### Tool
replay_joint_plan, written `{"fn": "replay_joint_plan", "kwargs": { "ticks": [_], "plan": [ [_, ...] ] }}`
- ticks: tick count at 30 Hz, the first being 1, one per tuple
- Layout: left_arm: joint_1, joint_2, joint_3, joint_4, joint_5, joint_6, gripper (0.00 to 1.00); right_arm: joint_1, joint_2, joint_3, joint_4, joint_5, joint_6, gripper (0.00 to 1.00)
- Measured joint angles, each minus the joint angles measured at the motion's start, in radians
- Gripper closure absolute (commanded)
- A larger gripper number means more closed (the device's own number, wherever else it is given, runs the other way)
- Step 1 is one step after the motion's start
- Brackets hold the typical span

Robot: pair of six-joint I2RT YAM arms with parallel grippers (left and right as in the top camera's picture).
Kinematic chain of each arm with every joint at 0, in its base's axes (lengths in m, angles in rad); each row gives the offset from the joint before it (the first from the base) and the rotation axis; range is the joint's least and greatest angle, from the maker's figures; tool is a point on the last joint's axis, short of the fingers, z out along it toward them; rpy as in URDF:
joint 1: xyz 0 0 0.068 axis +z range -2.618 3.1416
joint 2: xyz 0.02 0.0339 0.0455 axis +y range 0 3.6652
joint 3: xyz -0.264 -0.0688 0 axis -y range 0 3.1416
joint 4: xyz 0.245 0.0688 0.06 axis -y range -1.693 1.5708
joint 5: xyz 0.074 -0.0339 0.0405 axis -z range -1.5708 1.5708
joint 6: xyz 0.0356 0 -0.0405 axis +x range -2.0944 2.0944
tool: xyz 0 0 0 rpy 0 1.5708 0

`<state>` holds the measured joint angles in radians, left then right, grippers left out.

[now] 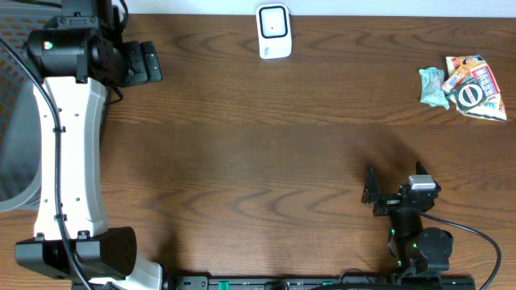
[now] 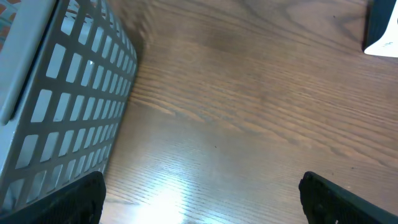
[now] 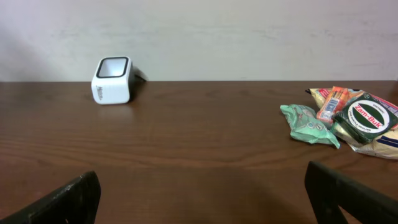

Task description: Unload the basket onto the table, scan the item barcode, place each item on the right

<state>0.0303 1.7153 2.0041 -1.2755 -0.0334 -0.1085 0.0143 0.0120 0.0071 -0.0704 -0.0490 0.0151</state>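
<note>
A white barcode scanner (image 1: 274,31) stands at the table's far edge, its dark window showing in the right wrist view (image 3: 113,79). A pile of items (image 1: 466,87) lies at the far right: a green packet (image 3: 308,124), an orange packet (image 3: 333,102) and a round green tin (image 3: 367,118) on a pale wrapper. My right gripper (image 1: 372,193) is open near the front right, with only bare wood between its fingers (image 3: 202,196). My left gripper (image 1: 149,63) is open at the far left, empty over the table (image 2: 202,199).
A grey slatted basket (image 2: 62,93) stands just left of the left gripper, at the table's left edge (image 1: 12,161). The white left arm (image 1: 72,153) runs along the left side. A corner of the scanner (image 2: 382,31) shows in the left wrist view.
</note>
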Motion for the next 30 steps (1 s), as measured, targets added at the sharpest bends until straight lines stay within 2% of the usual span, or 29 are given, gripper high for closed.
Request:
{"fn": "replay_joint_plan", "kwargs": {
  "ticks": [18, 30],
  "plan": [
    [0.0, 0.0, 0.0, -0.003, 0.001, 0.0, 0.02, 0.0, 0.0, 0.0, 0.0, 0.0, 0.0, 0.01],
    [-0.002, 0.0, 0.0, -0.084, 0.102, 0.0, 0.02, 0.0, 0.0, 0.0, 0.0, 0.0, 0.0, 0.01]
  ]
}}
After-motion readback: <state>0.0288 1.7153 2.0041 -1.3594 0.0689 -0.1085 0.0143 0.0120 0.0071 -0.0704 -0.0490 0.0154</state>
